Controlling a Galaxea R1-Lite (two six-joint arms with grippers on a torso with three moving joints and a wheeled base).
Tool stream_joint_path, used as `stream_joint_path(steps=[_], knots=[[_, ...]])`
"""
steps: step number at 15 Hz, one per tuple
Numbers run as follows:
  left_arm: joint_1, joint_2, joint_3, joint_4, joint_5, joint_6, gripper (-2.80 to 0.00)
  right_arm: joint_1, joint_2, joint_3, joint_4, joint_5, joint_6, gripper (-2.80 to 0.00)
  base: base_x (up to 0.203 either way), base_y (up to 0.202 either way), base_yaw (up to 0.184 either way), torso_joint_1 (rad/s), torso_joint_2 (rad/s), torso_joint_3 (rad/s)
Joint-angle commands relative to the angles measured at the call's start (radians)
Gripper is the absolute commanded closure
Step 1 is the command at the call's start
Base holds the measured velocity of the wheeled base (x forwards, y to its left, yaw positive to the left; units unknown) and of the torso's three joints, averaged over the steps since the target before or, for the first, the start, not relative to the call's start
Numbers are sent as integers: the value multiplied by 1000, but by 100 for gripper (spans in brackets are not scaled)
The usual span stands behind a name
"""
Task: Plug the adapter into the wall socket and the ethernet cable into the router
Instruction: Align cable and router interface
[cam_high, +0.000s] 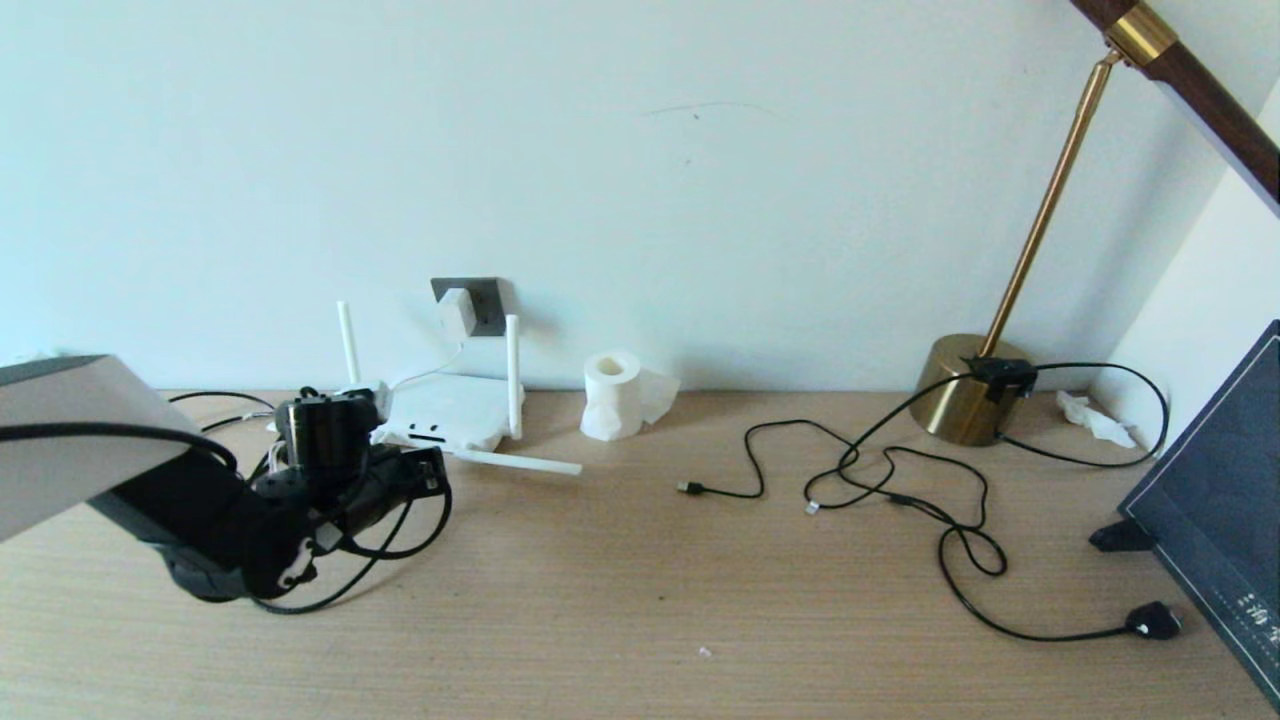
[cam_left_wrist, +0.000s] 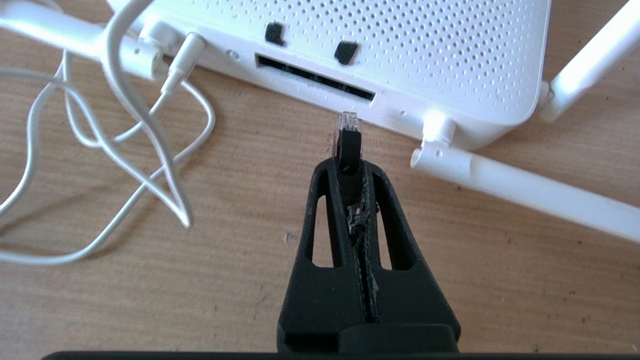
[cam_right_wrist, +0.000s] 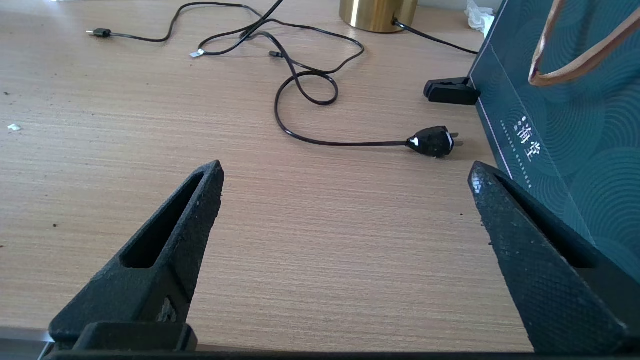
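Left gripper (cam_left_wrist: 350, 165), black with slotted fingers, pinched tight on the black plug with clear tip of the ethernet cable (cam_left_wrist: 348, 137), which sits just short of the dark port slot in the near edge of the flat white perforated router (cam_left_wrist: 430, 55), apparently not yet inserted. Judged risks: the plug tip looks aimed at the slot's end, so a slightly off-line push could butt it against the casing, slide the light router back across the wooden table (cam_high: 640, 600), or twist the plug in the fingers. A white stick antenna (cam_left_wrist: 525, 187) lying flat beside the gripper, and the looped thin white cord (cam_left_wrist: 125, 165) on the other side, crowd the approach. Beyond, in the head view, the small white adapter (cam_high: 455, 312) already sits in the dark grey wall socket (cam_high: 487, 305). Further along stand a white tissue roll (cam_high: 612, 395) and a brass lamp base (cam_high: 965, 390) with loose black cords. Right gripper (cam_right_wrist: 345, 200), spread wide and empty, hangs apart near a dark green paper bag (cam_right_wrist: 575, 125).
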Motion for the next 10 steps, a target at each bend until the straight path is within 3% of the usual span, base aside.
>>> stream_joint_path(steps=[1,10], knots=[[0,11,-14,-6,1,-1,0,0,2,0,1,0,0,-280,0,0,0,0,0,0],[0,15,-28,-6,-12,-1,0,0,2,0,1,0,0,-280,0,0,0,0,0,0]])
